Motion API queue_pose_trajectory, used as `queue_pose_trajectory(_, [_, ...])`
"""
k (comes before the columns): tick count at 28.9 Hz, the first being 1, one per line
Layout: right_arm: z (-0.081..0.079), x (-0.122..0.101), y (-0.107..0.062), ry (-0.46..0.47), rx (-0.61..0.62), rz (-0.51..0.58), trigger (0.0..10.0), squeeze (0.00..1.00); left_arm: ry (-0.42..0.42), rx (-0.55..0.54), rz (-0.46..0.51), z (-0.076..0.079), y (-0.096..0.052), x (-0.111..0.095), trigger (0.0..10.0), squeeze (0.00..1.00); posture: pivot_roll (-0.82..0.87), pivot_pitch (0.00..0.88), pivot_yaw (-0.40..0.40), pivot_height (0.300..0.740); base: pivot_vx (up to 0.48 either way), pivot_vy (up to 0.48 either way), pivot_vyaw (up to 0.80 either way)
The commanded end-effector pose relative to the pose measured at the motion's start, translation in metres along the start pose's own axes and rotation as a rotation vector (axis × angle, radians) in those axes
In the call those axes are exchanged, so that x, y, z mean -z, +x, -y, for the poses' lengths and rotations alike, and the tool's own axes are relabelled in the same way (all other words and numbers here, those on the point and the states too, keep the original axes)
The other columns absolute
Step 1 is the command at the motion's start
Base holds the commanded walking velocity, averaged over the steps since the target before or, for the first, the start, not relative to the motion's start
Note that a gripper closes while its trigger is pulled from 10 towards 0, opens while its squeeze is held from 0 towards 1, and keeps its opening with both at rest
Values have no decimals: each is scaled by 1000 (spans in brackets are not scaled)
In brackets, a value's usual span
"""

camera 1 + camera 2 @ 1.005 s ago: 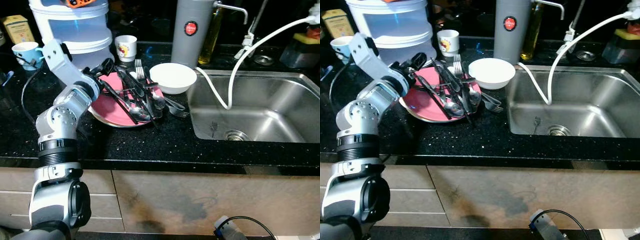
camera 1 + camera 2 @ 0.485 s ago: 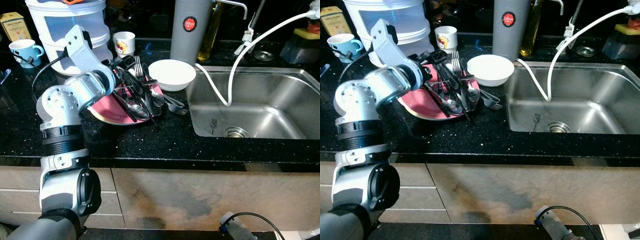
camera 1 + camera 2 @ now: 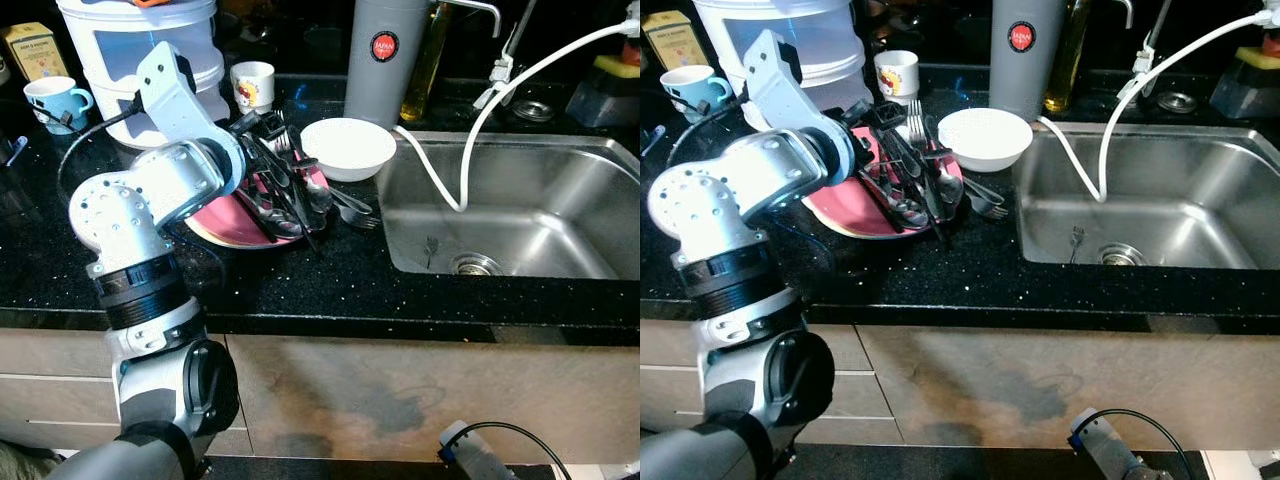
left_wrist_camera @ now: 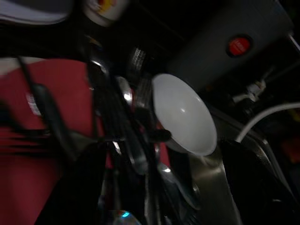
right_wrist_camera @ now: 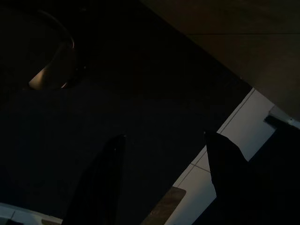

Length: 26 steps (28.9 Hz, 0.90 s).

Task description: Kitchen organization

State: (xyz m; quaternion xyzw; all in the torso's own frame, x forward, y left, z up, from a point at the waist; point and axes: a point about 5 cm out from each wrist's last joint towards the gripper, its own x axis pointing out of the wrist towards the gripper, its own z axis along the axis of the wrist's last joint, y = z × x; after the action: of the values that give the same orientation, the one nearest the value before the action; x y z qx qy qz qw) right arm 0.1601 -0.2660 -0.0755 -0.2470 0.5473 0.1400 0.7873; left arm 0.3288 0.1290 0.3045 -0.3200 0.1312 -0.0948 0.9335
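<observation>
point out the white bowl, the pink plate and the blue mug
white bowl (image 3: 348,148), left eye view, inner bottom
pink plate (image 3: 845,213), right eye view, bare near rim
blue mug (image 3: 52,100), left eye view, side wall

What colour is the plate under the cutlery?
Pink plate, clearest in the right eye view.

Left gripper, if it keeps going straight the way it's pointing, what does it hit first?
Probably the cutlery piled on the pink plate; the left gripper is just above it. The white bowl lies beyond, though depth is unclear.
</observation>
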Motion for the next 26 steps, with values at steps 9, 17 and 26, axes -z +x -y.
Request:
queue_pose_trajectory(9, [4, -1, -1, 2, -1, 3, 10000, 0, -39, -181, -49, -38, -14, 16, 10000, 0, 92, 33, -12, 740, 0, 0, 0])
queue_pose_trajectory(17, [5, -2, -1, -2, 2, 2, 10000, 0, -78, -203, -114, -52, -5, 35, 10000, 0, 86, 31, -17, 740, 0, 0, 0])
queue_pose_trajectory(26, [3, -2, -1, 4, 5, 5, 10000, 0, -107, -167, -137, -47, 6, 37, 10000, 0, 69, 33, -12, 740, 0, 0, 0])
